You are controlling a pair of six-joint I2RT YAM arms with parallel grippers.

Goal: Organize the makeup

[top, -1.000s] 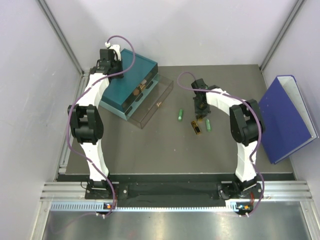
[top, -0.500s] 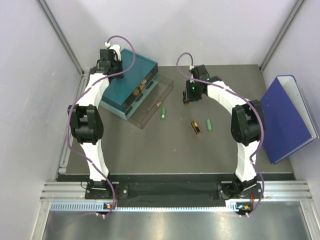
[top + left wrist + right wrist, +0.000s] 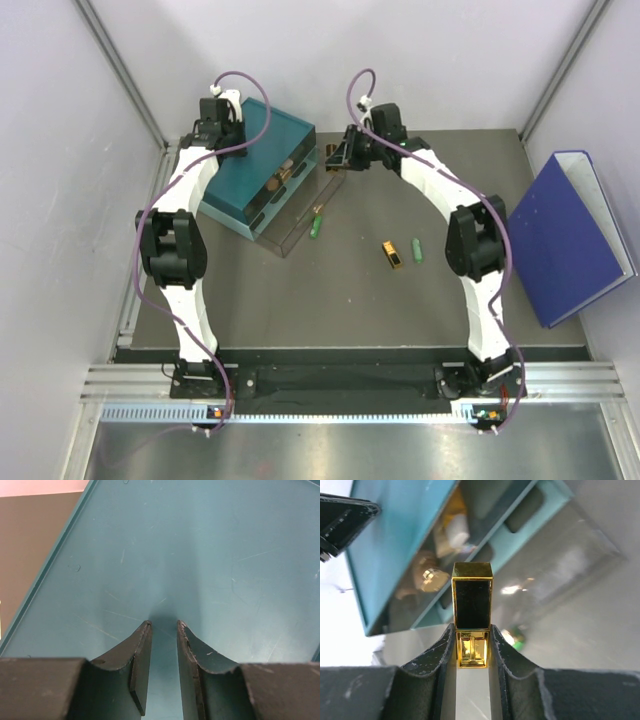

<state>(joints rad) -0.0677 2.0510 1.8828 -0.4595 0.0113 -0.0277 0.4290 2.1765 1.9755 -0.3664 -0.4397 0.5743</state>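
Just above the clear drawer (image 3: 322,190), right end effector (image 3: 472,628) clamps a gold-black lipstick (image 3: 472,600).

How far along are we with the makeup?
Done: a few pieces lie in the closed compartment above the open drawer. In hand: the right gripper holds a black-and-gold lipstick by the drawer. Left on the table: a green tube, a second green tube and a black-and-gold stick.

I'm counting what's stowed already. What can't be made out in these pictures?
Contents of the closed compartment: too small from the top; blurred in the right wrist view, partly behind the black-and-gold lipstick.
Green tube by the drawer: label too small.
Left gripper: whether it touches the teal box is unclear.
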